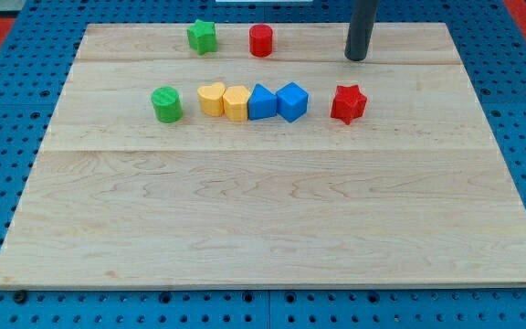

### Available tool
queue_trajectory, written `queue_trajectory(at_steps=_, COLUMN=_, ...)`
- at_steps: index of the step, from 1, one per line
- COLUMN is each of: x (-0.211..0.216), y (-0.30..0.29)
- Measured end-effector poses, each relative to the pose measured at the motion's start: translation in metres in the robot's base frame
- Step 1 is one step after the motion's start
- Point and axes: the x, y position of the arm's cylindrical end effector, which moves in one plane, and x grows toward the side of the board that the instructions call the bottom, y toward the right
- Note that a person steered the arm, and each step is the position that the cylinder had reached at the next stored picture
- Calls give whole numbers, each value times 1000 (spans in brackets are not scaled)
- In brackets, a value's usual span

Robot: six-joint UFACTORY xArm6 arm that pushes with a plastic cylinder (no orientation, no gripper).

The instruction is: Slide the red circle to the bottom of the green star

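The red circle (261, 40) stands near the view's top, just right of the green star (203, 37), with a small gap between them. My tip (356, 58) rests on the board well to the right of the red circle, at about the same height in the view, touching no block.
A row of blocks lies below: a green circle (166, 104), a yellow heart (211, 99), a yellow block (236, 103), a blue block (261, 102), a blue cube (291, 101) and a red star (347, 103). The wooden board (263, 210) sits on a blue pegboard.
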Motion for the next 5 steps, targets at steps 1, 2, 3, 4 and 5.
queue_trajectory(at_steps=1, x=-28, y=-21)
queue_trajectory(at_steps=2, x=-65, y=-58)
queue_trajectory(at_steps=3, x=-68, y=-58)
queue_trajectory(at_steps=4, x=-68, y=-58)
queue_trajectory(at_steps=5, x=-68, y=-64)
